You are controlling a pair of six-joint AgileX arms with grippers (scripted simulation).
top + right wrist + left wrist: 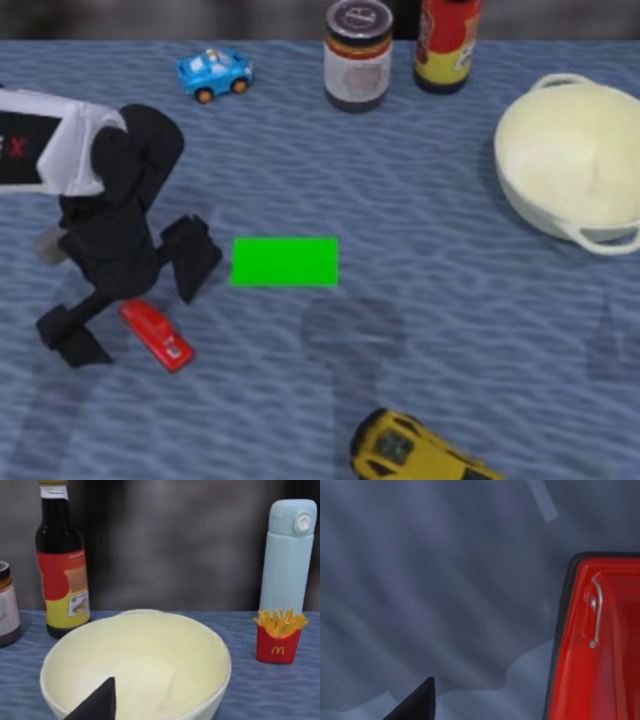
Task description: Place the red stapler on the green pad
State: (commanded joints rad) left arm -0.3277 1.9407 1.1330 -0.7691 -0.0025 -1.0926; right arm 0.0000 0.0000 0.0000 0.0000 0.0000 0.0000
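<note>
One red stapler [156, 335] lying diagonal, left gripper [130, 295] spread above it, green pad [285, 262] beside.

The bench [450, 330] between the red stapler [157, 335] and the green pad [285, 262], at its 2 o'clock, is free; the left end effector [130, 305] hangs over it.

A glossy red stapler [157, 335] with a thin metal clip lies on a rippled, cloth-like blue tabletop [450, 330] beside a flat matt green pad [285, 262] and smooth cream bowl [570, 160].
</note>
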